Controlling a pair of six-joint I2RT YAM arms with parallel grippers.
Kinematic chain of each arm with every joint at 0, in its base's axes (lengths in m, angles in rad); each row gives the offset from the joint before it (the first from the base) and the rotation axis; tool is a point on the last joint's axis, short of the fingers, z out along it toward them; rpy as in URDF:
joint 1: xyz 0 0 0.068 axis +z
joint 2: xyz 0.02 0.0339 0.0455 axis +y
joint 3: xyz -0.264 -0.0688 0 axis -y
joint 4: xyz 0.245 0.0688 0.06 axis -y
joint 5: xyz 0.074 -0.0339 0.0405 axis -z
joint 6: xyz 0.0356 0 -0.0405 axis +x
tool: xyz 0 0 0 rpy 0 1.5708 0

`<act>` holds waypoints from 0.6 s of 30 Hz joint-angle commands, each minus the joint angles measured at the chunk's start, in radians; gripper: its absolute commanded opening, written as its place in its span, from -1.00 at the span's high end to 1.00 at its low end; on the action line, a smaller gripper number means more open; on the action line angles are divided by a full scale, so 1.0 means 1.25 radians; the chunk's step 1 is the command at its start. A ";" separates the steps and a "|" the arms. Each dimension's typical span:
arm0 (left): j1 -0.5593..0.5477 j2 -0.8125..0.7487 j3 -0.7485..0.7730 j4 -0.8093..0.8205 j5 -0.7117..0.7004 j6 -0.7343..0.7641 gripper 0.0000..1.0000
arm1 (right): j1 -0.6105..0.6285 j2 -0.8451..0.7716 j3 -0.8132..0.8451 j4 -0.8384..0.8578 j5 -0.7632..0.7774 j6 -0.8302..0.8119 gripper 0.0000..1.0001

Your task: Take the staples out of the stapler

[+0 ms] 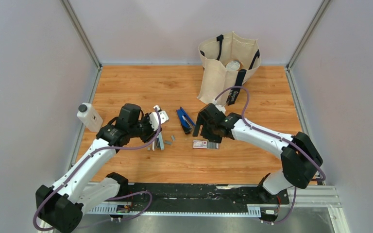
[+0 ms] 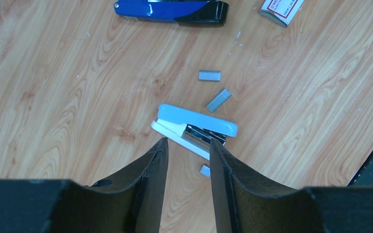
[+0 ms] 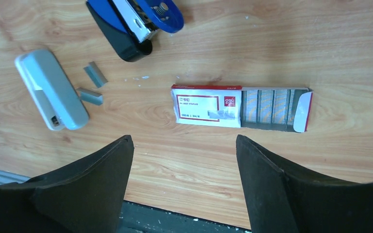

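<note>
The dark blue stapler [image 1: 185, 120] lies on the wooden table between my two grippers, hinged open. It also shows in the left wrist view [image 2: 172, 10] and in the right wrist view [image 3: 131, 19], where its metal magazine and spring are exposed. Two loose staple strips [image 2: 209, 75] [image 3: 90, 95] lie between it and a pale grey-blue stapler [image 2: 196, 121]. My left gripper [image 2: 188, 145] is open and empty, its tips well above the pale stapler. My right gripper [image 3: 184, 141] is wide open and empty, above bare wood near the red-and-white staple box [image 3: 240, 108].
A cream tote bag [image 1: 228, 65] with a tape roll inside stands at the back right. A small white bottle [image 1: 89, 117] stands by the left wall. A small staple piece [image 2: 205, 170] lies near the left fingertips. The table's near edge meets a black rail [image 1: 199, 191].
</note>
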 commanded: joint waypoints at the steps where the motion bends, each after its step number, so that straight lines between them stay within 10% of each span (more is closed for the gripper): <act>1: 0.003 0.013 0.004 0.018 0.015 0.008 0.09 | -0.024 -0.053 0.021 -0.026 0.003 -0.029 -0.61; 18: -0.118 0.238 0.039 0.018 -0.024 0.151 0.11 | -0.127 0.075 -0.033 0.134 0.056 -0.212 -0.36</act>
